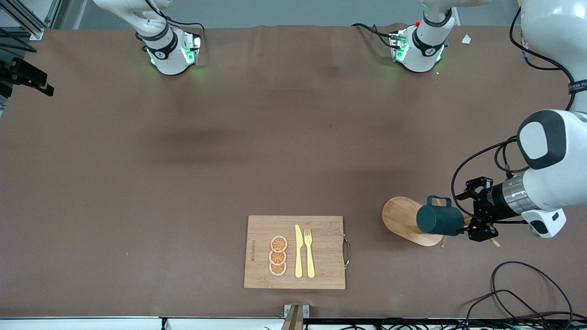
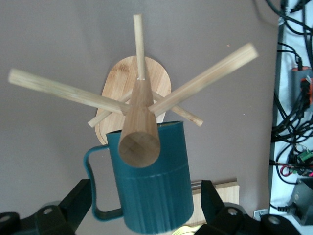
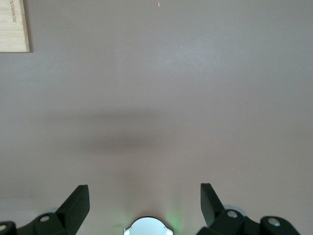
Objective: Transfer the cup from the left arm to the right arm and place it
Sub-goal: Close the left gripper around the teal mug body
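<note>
Dark teal cup hung on wooden peg rack at left arm's end of table, left gripper fingers spread either side of cup, right gripper spread wide over bare brown table, waiting.

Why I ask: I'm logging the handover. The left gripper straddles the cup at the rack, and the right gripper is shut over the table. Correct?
Not quite. The right gripper is open, not shut: the right wrist view shows its fingers wide apart over the table. The rest holds: the left gripper straddles the cup at the rack.
</note>
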